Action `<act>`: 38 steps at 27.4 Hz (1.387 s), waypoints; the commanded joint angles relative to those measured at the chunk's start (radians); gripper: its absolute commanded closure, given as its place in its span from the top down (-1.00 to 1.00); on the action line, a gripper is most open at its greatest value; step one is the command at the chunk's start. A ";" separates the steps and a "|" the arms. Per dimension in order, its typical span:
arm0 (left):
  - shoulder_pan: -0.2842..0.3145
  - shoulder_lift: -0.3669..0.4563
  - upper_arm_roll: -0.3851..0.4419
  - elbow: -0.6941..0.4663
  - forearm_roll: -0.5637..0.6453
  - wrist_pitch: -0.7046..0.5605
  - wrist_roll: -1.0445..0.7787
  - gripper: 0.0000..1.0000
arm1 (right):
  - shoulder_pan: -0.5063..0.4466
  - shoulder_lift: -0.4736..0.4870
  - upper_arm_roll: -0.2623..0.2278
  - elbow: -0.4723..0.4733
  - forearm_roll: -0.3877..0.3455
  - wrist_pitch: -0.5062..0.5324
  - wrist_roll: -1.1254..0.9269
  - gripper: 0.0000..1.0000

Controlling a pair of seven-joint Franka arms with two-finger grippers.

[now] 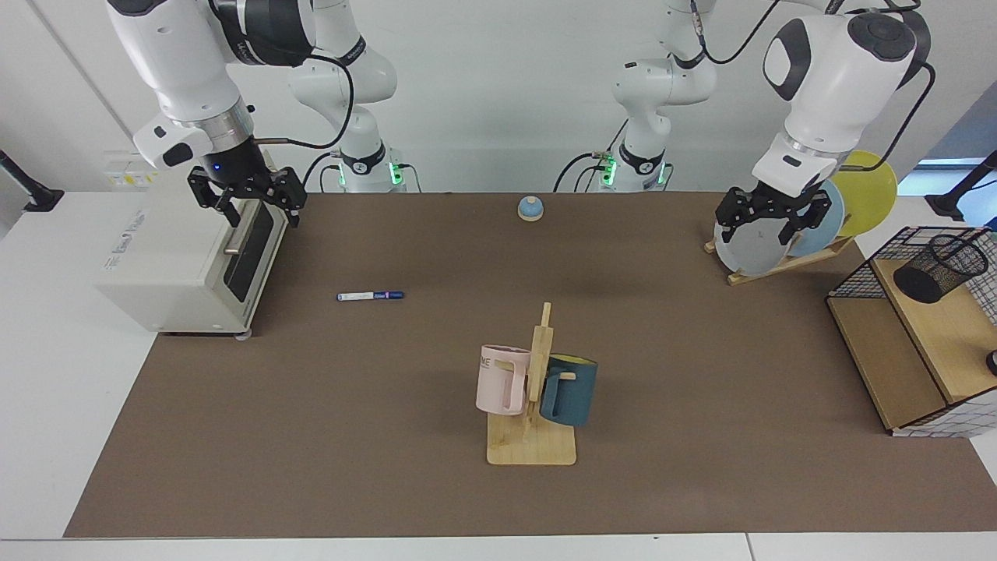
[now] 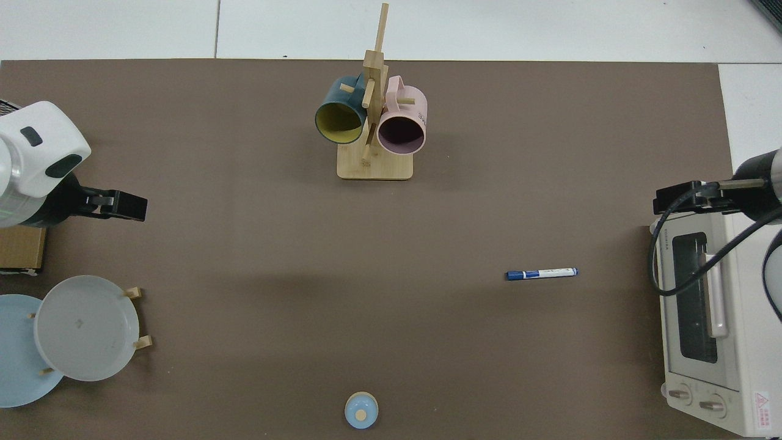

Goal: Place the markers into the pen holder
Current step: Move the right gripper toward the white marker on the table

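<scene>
A slim white marker [image 1: 370,296] [image 2: 541,274] with a dark blue cap lies flat on the brown mat, by itself, a short way in front of the toaster oven. The pen holder [image 1: 938,269], a small black mesh cup, stands on the wooden shelf inside the wire basket at the far right of the facing view; the top view does not show it. My right gripper [image 1: 261,212] [image 2: 678,201] hangs open and empty above the toaster's front, well above the marker. My left gripper [image 1: 767,230] [image 2: 122,205] hovers open and empty by the plates, left of the pen holder.
A white toaster oven [image 1: 187,265] [image 2: 708,318] sits at one end of the mat. A wooden mug rack [image 1: 533,448] [image 2: 374,168] holds a pink and a dark blue mug mid-table. A plate rack with plates [image 1: 759,249] [image 2: 85,327], a small blue bell [image 1: 530,208] [image 2: 361,410] and the wire basket [image 1: 911,343] stand around.
</scene>
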 commanded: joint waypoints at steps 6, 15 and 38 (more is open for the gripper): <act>-0.008 -0.022 0.008 -0.031 -0.015 0.018 0.014 1.00 | -0.017 -0.023 0.012 -0.026 0.016 -0.003 0.018 1.00; -0.008 -0.022 0.008 -0.033 -0.015 0.017 0.022 1.00 | -0.017 -0.024 0.012 -0.024 0.014 -0.020 0.010 1.00; -0.007 -0.025 0.009 -0.045 -0.015 0.018 0.036 1.00 | -0.003 -0.023 0.015 -0.204 0.020 0.178 0.485 1.00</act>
